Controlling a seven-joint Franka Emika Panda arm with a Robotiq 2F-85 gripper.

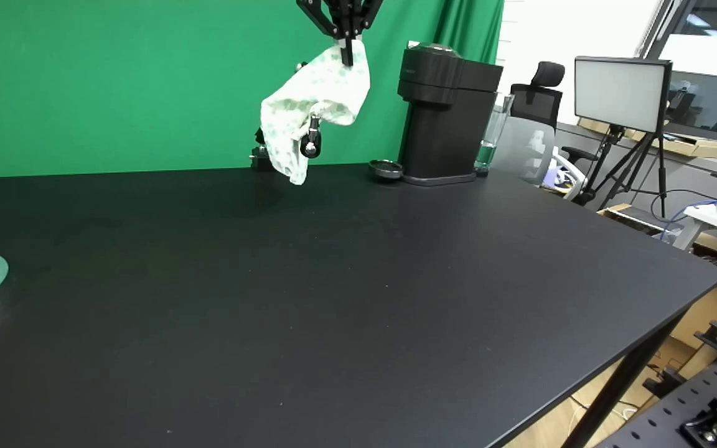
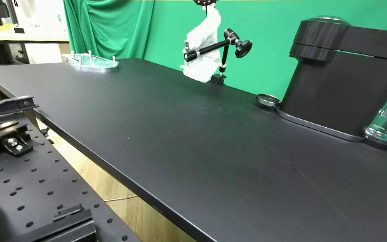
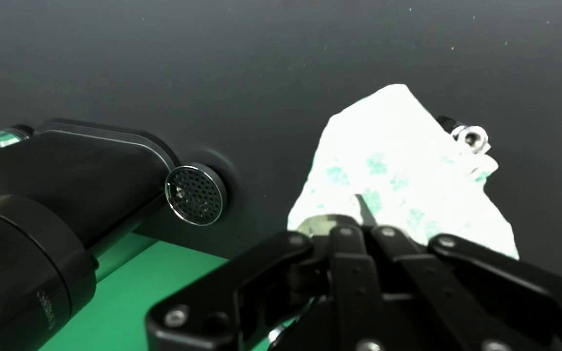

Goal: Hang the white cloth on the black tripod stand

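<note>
The white cloth (image 1: 324,84) with pale green marks hangs from my gripper (image 1: 347,55), whose fingers are shut on its top end. The cloth also shows in an exterior view (image 2: 203,32) and is just beyond the fingers in the wrist view (image 3: 398,161). The black stand (image 2: 223,50) is a jointed arm on a small base at the table's back edge. Its horizontal arm crosses in front of the cloth there. In an exterior view the arm's end (image 1: 311,142) pokes out beside the cloth's lower folds; the cloth hides much of the stand. I cannot tell whether the cloth rests on it.
A black coffee machine (image 1: 439,112) with a clear water tank (image 1: 492,134) stands beside the stand at the back of the black table (image 1: 309,280). A small round metal drip tray (image 2: 268,100) sits at its foot. A clear plate with pegs (image 2: 92,64) lies at the table's far end.
</note>
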